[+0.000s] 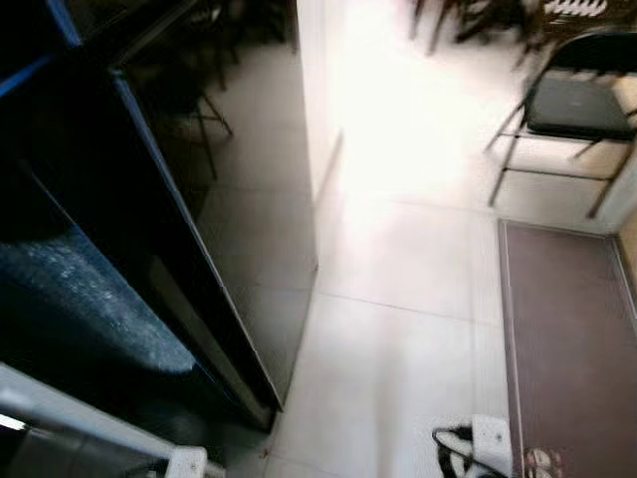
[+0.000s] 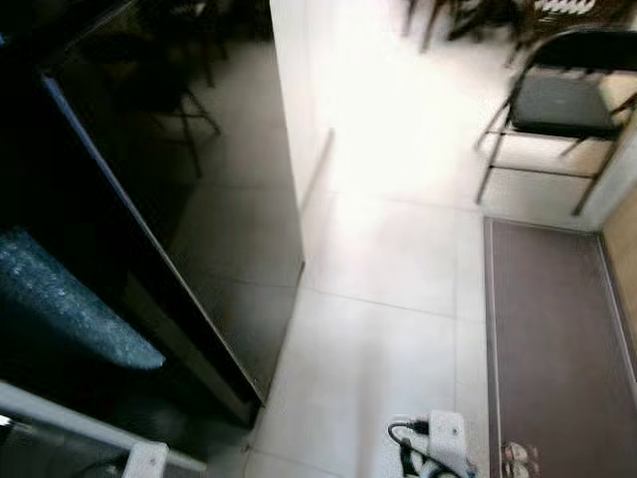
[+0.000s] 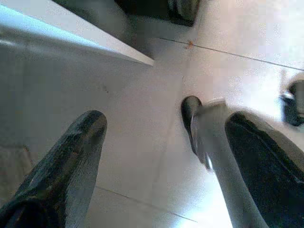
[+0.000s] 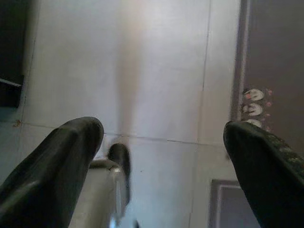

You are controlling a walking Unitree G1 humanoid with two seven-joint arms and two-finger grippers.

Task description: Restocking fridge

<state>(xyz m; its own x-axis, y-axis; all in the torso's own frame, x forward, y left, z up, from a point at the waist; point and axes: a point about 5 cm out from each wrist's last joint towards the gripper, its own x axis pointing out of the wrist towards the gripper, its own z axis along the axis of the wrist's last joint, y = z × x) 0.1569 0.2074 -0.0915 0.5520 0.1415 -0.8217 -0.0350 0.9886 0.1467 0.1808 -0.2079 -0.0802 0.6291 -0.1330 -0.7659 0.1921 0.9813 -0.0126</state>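
- Two grippers hung over pale floor tiles (image 1: 398, 339): the left gripper (image 3: 161, 156) and the right gripper (image 4: 161, 161) each had fingers spread wide, holding nothing
- At the lower left of the head view stood a glossy black fridge (image 1: 199, 229), its dark side panel mirroring chair legs
- Lower right, a brown mat (image 1: 562, 339) lay on the tiles
- Upper right, beyond the mat, stood a black folding chair (image 1: 572, 105) beside a glare-washed patch of floor
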